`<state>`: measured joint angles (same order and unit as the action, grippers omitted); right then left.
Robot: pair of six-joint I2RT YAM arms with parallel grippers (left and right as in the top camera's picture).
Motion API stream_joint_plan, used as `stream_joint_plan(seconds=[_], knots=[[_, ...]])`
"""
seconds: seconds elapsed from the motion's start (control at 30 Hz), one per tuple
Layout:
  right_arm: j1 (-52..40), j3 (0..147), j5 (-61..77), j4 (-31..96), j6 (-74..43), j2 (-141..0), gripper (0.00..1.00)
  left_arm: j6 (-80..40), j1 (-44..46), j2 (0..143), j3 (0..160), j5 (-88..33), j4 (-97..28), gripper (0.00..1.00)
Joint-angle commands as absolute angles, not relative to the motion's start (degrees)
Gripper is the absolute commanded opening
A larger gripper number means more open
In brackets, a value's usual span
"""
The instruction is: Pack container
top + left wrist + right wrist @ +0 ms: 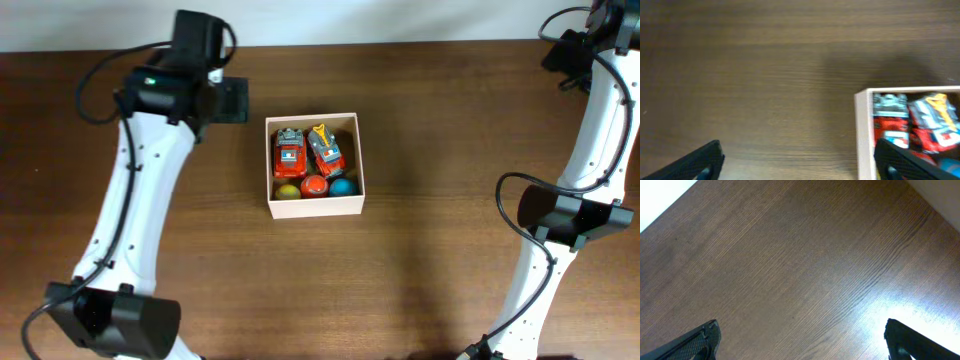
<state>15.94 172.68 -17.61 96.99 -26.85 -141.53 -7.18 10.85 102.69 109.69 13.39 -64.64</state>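
The container (315, 208) is a small cream-white box in the middle of the table. It holds two red toy vehicles (289, 152) (326, 150) side by side, and a yellow ball (288, 191), a red ball (315, 187) and a blue ball (343, 186) in a row. My left gripper (232, 100) is open and empty, just left of the box's far corner. In the left wrist view the gripper (800, 167) hangs over bare wood, with the box wall (863, 135) and both vehicles (890, 120) at the right. My right gripper (802, 342) is open and empty.
The brown wooden table (450, 130) fills the view, with a white strip beyond its far edge. The right arm (568, 50) is at the far right corner, well away from the box. Both arm bases stand at the near edge.
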Motion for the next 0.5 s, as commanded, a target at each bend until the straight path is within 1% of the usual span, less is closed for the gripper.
stream_joint_plan(seconds=[0.0,0.37,0.47], knots=[[16.1,173.5,-18.7,97.3,-27.3,-139.9,0.99,-7.3,9.6,102.8,110.1,13.8,-65.2,0.99],[16.2,173.5,-18.7,97.3,-27.3,-139.9,0.99,-7.2,9.6,102.8,110.1,13.8,-65.6,0.99],[16.2,173.5,-18.7,97.3,-27.3,-139.9,0.99,-5.5,9.5,102.8,110.1,14.7,-66.7,0.99]])
